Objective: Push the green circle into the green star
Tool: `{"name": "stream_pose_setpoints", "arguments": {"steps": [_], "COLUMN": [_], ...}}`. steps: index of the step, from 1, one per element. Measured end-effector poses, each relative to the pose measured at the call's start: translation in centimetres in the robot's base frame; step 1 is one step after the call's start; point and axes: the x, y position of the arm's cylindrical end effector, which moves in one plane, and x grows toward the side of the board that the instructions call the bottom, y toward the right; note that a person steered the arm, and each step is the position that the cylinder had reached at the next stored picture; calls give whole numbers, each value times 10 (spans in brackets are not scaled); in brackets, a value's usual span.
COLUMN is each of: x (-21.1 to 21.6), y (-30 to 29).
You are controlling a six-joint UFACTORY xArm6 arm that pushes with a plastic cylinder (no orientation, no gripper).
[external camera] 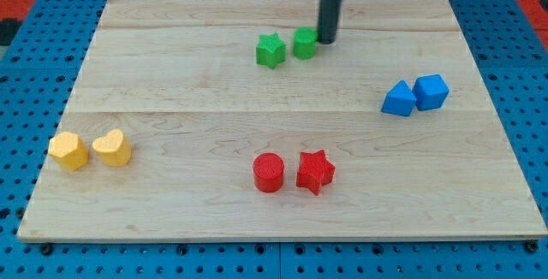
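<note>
The green circle point(304, 43) lies near the top middle of the wooden board point(171, 82). The green star point(271, 50) lies just to its left, with a thin gap between them. My tip point(327, 39) rests on the board right against the circle's right side, on the side away from the star. The dark rod rises from there out of the view's top.
A blue triangle point(399, 99) and a blue cube point(431, 92) sit at the right. A red circle point(268, 172) and a red star point(315, 172) sit at the bottom middle. A yellow hexagon point(68, 151) and a yellow heart point(112, 148) sit at the left.
</note>
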Motion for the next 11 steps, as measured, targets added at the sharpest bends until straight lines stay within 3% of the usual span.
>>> {"name": "stream_pose_setpoints", "arguments": {"steps": [1,3,8,9,11], "x": [23,25,95,50,48], "y": [-80,-214,-244,-262,-252]}}
